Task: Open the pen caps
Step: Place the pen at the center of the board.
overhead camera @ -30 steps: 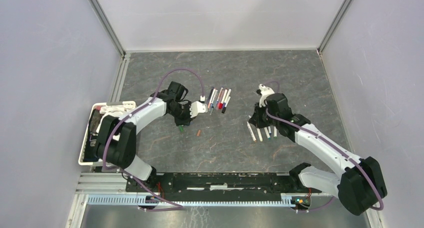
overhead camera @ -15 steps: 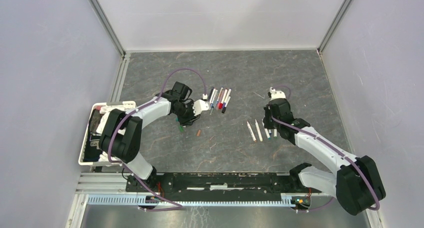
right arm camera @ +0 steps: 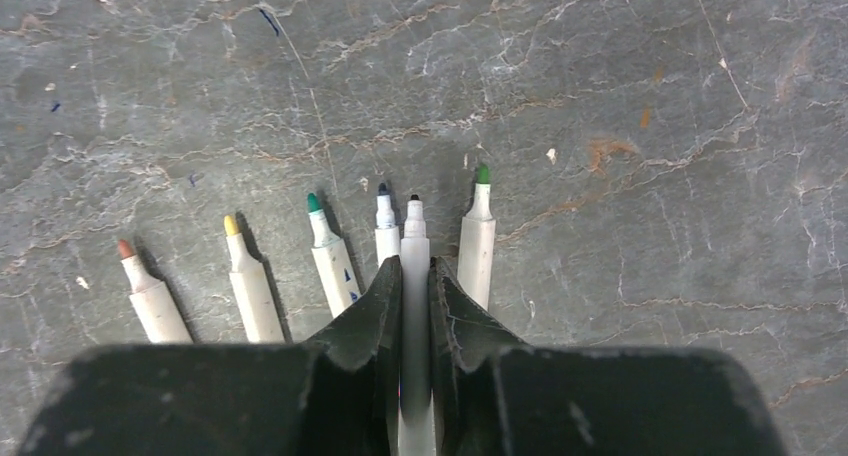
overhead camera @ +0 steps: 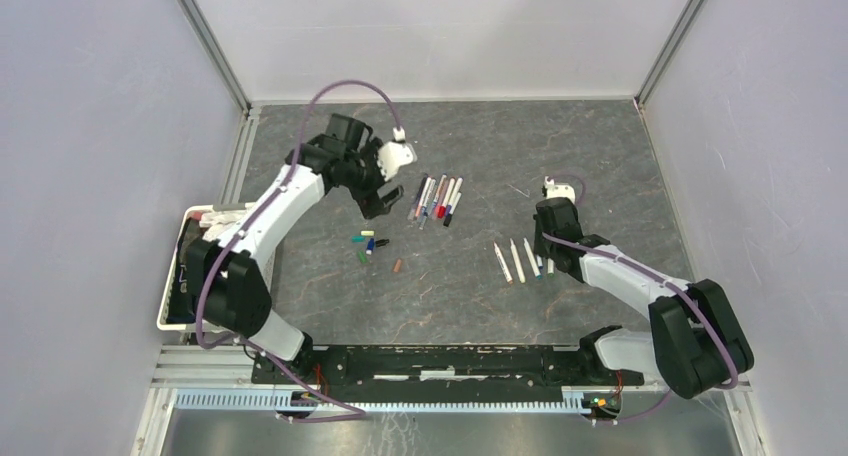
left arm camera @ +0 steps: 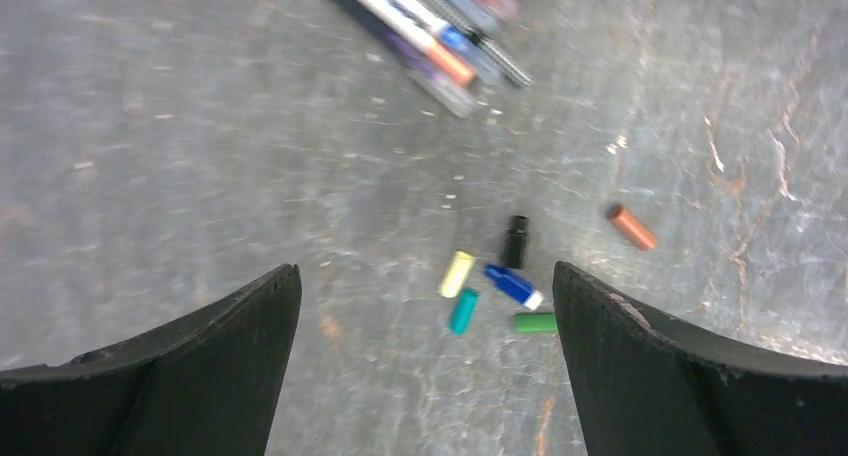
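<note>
Several loose pen caps lie in a small cluster (overhead camera: 367, 242): yellow (left arm camera: 457, 274), teal (left arm camera: 463, 311), blue (left arm camera: 514, 285), black (left arm camera: 516, 241) and green (left arm camera: 536, 323), with a brown one (left arm camera: 632, 227) apart to the right. My left gripper (left arm camera: 425, 271) hangs open and empty above them, up near the bundle of capped pens (overhead camera: 436, 200). My right gripper (right arm camera: 415, 264) is shut on a white pen with a bare black tip (right arm camera: 414, 221), held low within a row of uncapped pens (overhead camera: 517, 259) on the table. In that row the brown-tipped pen (right arm camera: 150, 296) is leftmost and the green-tipped pen (right arm camera: 478, 246) rightmost.
A white tray (overhead camera: 168, 306) holding dark items sits at the table's left edge beside the left arm's base. Grey walls with metal rails close in the table on three sides.
My left gripper opened wide and rose toward the back, and several caps now lie where it was. My right gripper moved right and down, bringing its pen in among the uncapped row.
</note>
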### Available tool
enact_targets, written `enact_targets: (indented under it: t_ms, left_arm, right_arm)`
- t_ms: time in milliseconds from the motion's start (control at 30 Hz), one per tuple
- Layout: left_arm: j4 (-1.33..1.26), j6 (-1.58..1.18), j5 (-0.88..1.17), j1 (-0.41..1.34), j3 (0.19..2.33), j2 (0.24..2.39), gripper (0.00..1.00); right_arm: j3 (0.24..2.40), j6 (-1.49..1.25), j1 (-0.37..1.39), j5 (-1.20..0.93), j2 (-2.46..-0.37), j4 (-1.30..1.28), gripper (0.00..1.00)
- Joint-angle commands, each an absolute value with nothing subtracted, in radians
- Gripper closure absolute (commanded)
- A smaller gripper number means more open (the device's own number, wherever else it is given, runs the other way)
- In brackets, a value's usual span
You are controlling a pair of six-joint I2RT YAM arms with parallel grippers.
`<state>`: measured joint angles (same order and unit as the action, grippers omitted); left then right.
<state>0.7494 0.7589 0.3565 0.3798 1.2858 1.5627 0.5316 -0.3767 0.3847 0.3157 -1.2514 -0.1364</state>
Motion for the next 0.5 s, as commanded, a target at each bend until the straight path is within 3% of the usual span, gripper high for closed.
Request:
enact_targets:
  t_ms: [0, 467]
  left_arm:
    - [0.832, 0.656, 0.341, 0.324, 1.42, 1.478, 0.0]
    - [0.546, 0.51, 0.124, 0.206, 1.335, 1.309, 0.0]
  right_arm:
    - [0.508, -0.36, 0.369, 0.344, -1.265, -0.076, 0.84]
    - [0.49, -0.356, 0.353, 0.302, -1.221, -0.073, 0.71]
